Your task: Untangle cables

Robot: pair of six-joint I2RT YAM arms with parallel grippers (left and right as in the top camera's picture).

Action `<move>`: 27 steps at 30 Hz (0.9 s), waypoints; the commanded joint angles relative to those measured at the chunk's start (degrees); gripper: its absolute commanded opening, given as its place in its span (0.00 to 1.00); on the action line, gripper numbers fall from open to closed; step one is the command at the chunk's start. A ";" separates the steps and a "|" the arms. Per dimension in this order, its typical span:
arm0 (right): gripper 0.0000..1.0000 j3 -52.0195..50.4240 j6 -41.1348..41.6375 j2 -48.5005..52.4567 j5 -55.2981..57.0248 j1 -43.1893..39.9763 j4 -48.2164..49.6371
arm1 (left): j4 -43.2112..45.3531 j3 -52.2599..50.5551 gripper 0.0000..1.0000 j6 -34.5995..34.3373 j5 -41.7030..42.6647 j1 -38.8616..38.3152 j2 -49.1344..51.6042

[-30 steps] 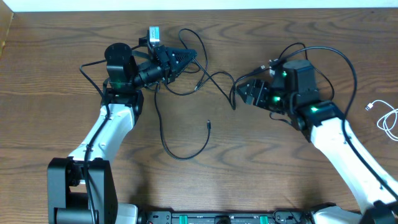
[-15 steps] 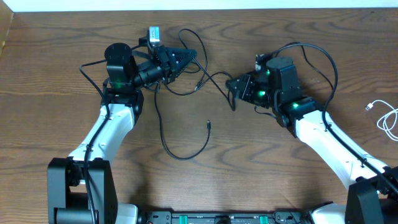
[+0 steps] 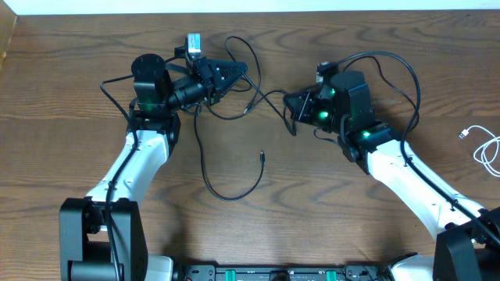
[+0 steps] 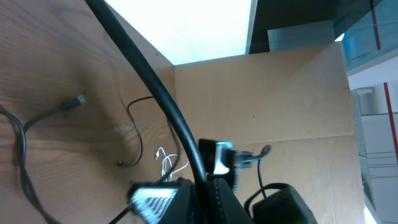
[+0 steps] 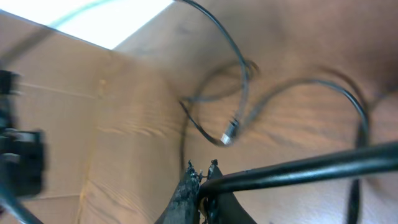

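At the far middle of the table, left gripper and right gripper each pinch a strand of the crossed black cables; white cable lies apart at right; untangling looks partly done

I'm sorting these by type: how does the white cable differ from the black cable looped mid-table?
The white cable is pale and bunched in small coils; the looped black cable is dark and spread in one wide U. The white cable lies alone at the right edge of the table; the looped black cable lies mid-table. Both are thin and lie flat on it.
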 commanded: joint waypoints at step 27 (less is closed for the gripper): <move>0.01 0.50 -2.36 -17.59 -12.04 -10.82 16.52 | -8.59 0.20 0.11 11.17 3.52 -4.63 -0.81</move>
